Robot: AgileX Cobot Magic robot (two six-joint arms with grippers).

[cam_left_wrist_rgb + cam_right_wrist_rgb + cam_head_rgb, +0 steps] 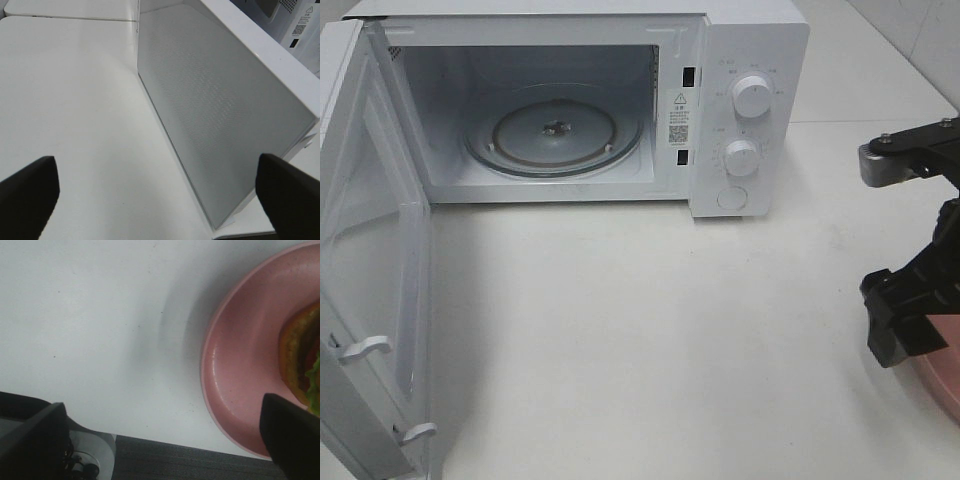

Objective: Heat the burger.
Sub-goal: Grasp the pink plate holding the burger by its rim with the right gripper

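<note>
The burger [299, 357] shows only in the right wrist view: an edge of brown bun with green lettuce, lying on a pink plate [240, 375]. My right gripper [162, 440] hangs open above the table beside the plate, one finger [292, 437] over the plate's rim and nothing between the jaws. In the high view this gripper [910, 318] is at the far right edge and covers the burger; only a sliver of the plate [945, 378] shows. My left gripper [159, 195] is open and empty beside the microwave door [220, 115].
A white microwave [740, 60] stands at the back with its door [370, 260] swung wide to the left. Its glass turntable [555, 132] is bare. Two knobs [751, 96] sit on its right panel. The table's front edge [200, 452] is close to the plate.
</note>
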